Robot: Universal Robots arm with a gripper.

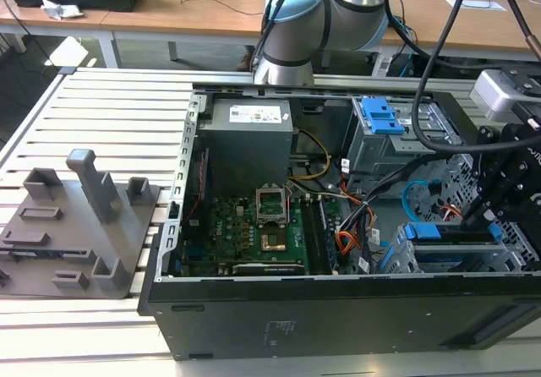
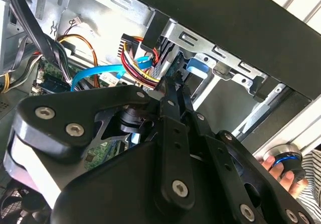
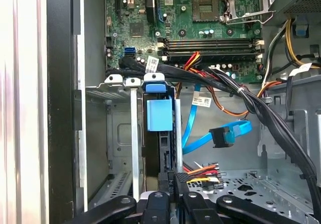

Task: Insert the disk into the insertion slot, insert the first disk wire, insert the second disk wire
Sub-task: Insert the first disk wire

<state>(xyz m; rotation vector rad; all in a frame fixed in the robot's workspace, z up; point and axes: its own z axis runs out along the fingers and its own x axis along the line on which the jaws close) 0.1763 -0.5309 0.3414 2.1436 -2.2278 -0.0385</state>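
Observation:
The disk point(image 3: 159, 114), in its bright blue carrier, sits inside the insertion slot point(image 3: 118, 133), a grey metal cage at the case's front corner. In the exterior view the disk point(image 1: 452, 233) lies in that cage point(image 1: 404, 263) under my black gripper point(image 1: 486, 212). My gripper point(image 3: 170, 180) is shut on the black connector of a multicoloured disk wire point(image 3: 203, 171), held against the disk's rear edge. The second wrist view shows the closed fingers point(image 2: 173, 91) beside the same wire bundle point(image 2: 133, 63). A blue flat disk wire point(image 3: 220, 136) with a black plug hangs loose beside the cage.
The open case holds a motherboard point(image 1: 254, 233), a power supply point(image 1: 249, 132) and a taller bay with a blue latch point(image 1: 380, 115). A thick black cable bundle point(image 3: 251, 103) crosses above the cage. A grey fixture point(image 1: 76, 225) lies outside. A person's hand point(image 2: 278, 166) holds a knob.

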